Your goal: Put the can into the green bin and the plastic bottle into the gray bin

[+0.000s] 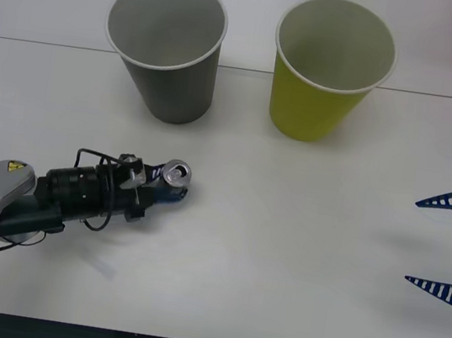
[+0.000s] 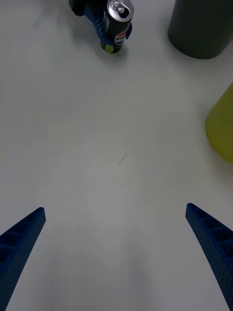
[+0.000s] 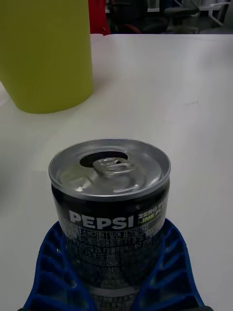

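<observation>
Gripping the Pepsi can (image 3: 110, 204) upright near the table's (image 1: 281, 254) left front, our left gripper (image 1: 164, 185) is just starting; green bin (image 1: 331, 66) awaits, right gripper (image 1: 449, 245) idling wide open.

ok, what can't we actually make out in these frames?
- Can base: in the left wrist view, the left gripper's blue fingers wrap its lower part, so table contact can't be told.
- Gray bin and green bin: their floors are hidden by their own walls in the front view.
- Right gripper: arm cut off by the front view's edge.
- Can's small print: too fine to read.
</observation>
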`<state>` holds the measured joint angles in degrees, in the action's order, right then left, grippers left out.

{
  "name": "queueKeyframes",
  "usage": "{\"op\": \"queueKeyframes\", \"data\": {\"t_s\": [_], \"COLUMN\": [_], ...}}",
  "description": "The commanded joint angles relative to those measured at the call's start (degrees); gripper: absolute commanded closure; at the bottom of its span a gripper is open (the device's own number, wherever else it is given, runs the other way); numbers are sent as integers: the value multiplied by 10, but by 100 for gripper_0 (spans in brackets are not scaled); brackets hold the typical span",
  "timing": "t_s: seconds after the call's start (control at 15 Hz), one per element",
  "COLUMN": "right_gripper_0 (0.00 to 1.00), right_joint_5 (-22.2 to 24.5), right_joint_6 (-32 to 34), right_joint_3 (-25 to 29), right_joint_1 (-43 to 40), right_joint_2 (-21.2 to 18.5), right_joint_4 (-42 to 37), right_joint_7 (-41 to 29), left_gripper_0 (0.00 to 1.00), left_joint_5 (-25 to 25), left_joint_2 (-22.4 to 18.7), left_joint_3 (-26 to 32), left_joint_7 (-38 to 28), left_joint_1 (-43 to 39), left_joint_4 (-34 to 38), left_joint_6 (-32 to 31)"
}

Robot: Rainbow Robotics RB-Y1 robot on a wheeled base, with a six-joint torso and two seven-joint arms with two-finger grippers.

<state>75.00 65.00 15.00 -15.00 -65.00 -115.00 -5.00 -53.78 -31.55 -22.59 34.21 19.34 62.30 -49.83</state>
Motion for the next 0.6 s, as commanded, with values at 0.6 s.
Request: {"op": "queueKeyframes", "data": {"t_s": [0.6], "right_gripper_0": [0], "right_joint_5": [0], "right_joint_6": [0], "right_joint_3": [0], "right_joint_1": [0], "right_joint_2": [0], "right_joint_4": [0], "right_joint_7": [0], "left_gripper_0": [100], "left_joint_5": [-43], "left_joint_2": [-55], "left_joint_3": [1], "left_joint_7": [-164], "left_joint_1": [-7], "left_joint_4": [105], "left_joint_6": [-4]}}
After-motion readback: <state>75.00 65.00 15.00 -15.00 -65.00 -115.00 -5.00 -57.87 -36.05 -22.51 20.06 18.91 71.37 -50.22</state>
